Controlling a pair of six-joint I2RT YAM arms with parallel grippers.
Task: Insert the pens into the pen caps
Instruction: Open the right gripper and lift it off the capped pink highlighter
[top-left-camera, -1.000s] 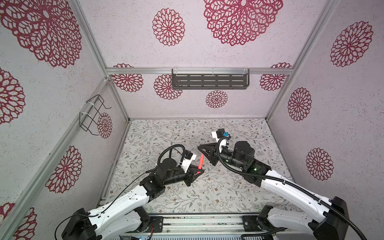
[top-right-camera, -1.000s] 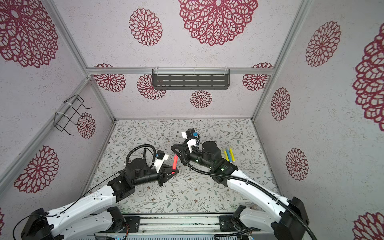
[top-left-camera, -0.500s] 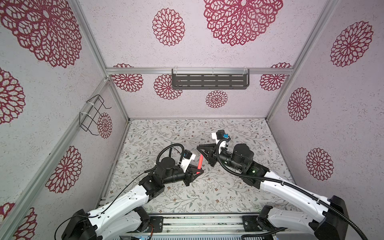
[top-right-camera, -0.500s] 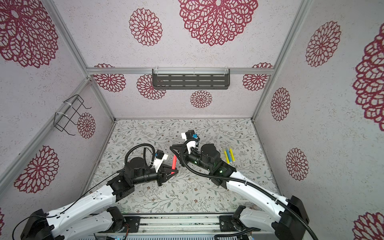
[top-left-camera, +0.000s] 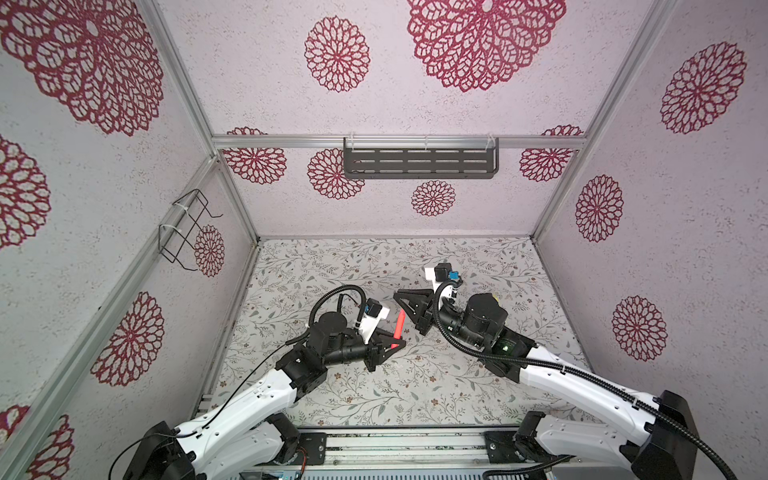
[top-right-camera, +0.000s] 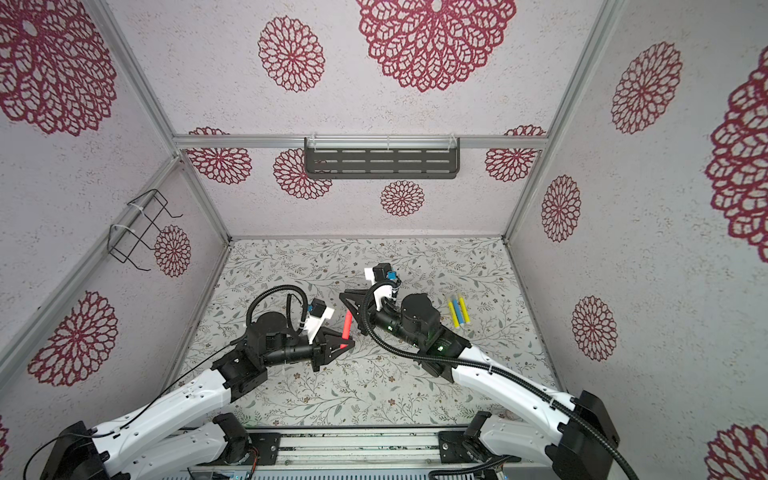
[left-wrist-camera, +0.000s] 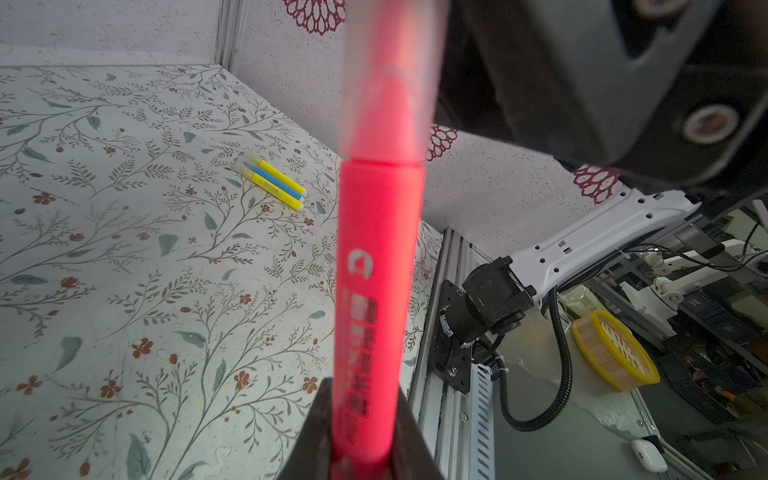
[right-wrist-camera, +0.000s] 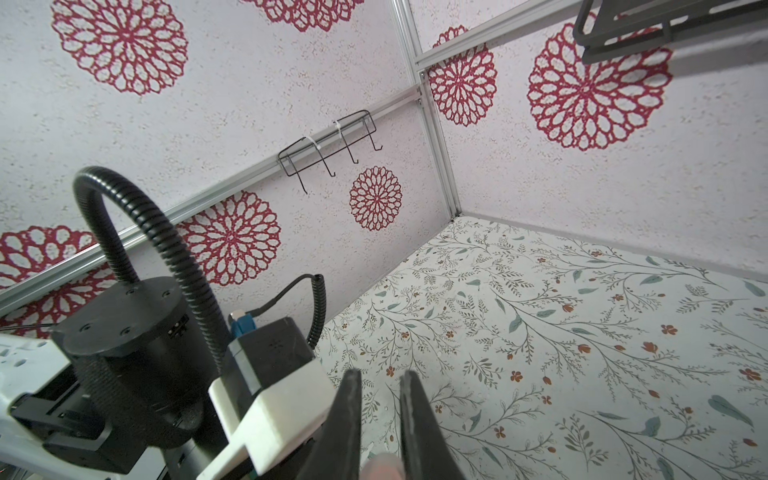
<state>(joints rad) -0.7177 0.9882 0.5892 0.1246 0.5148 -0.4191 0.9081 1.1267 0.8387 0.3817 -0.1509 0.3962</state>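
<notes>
Working inside a small box room: pale walls (top-left-camera: 257, 83) with big red flowers, a dark shelf (top-left-camera: 419, 164) on the back one, a wire rack (top-left-camera: 183, 226) on the side one, and a mat (top-left-camera: 374, 395) with leaves and tiny flowers covering the floor. Squeezing the bottom end of the red-pink pen (top-left-camera: 400, 325) with the left gripper (top-left-camera: 398, 342), left fingers (left-wrist-camera: 309, 440) pressing tight on both sides. Pinching the see-through pen cap (left-wrist-camera: 390, 83) with the right gripper (right-wrist-camera: 381, 374), right fingers (right-wrist-camera: 409, 415) nearly closed, just above the left ones. Covering the pen's pointy tip with the cap. Leaving a yellow pen (left-wrist-camera: 270, 167), a blue pen (left-wrist-camera: 270, 178) and a second yellow pen (left-wrist-camera: 270, 188) lying side by side on the mat, well apart from both sets of fingers.
</notes>
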